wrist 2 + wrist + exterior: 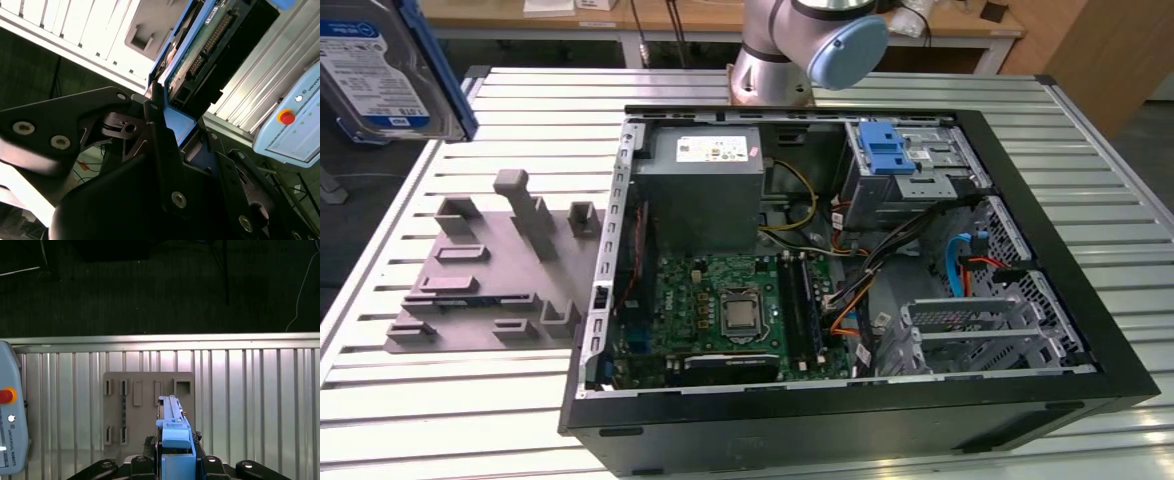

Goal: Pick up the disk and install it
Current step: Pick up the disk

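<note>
The disk point(376, 68), silver with a white-and-blue label and blue side rails, hangs high at the exterior view's upper left, off the table's corner. In the second wrist view my gripper point(176, 127) is shut on the disk point(200, 47), whose green circuit side and connectors show between the black fingers point(156, 120). The first wrist view shows the disk point(172, 422) edge-on, its blue carrier clamped in the gripper point(176, 462), above the grey fixture plate point(147, 405). The open computer case point(1067, 300) lies on the table, well to the exterior view's right of the disk.
Inside the case are a metal drive cage with a blue latch point(897, 150), a grey power supply point(707, 185) and the motherboard point(740, 310). The grey fixture plate point(487, 275) lies beside the case on the slatted table point(440, 400). A teach pendant point(7, 430) rests at the table edge.
</note>
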Available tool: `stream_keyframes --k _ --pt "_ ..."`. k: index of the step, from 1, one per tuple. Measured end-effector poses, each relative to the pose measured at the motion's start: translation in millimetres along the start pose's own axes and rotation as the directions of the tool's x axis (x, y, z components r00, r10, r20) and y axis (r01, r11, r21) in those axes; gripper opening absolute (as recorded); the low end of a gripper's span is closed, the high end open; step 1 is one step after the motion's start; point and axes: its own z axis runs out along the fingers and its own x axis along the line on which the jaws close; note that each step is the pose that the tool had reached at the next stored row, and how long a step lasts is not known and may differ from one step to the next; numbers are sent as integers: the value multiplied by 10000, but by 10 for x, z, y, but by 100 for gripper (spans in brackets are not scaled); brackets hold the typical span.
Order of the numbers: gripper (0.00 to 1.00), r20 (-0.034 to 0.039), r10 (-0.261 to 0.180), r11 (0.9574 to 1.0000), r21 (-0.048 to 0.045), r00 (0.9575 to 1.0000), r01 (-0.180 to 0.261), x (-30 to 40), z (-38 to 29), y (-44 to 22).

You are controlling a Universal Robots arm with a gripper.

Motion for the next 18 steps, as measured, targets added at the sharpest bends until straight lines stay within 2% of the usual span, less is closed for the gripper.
stream_keyframes --k 8,10,14,18 --pt "36 0 0 10000 1 10000 0 5 1 -68" --pt "36 -1 0 10000 0 10000 0 32 1 -70" --pt "36 -1 0 10000 0 10000 0 133 2 -74" --pt "36 0 -1 10000 0 10000 1 157 3 -95"
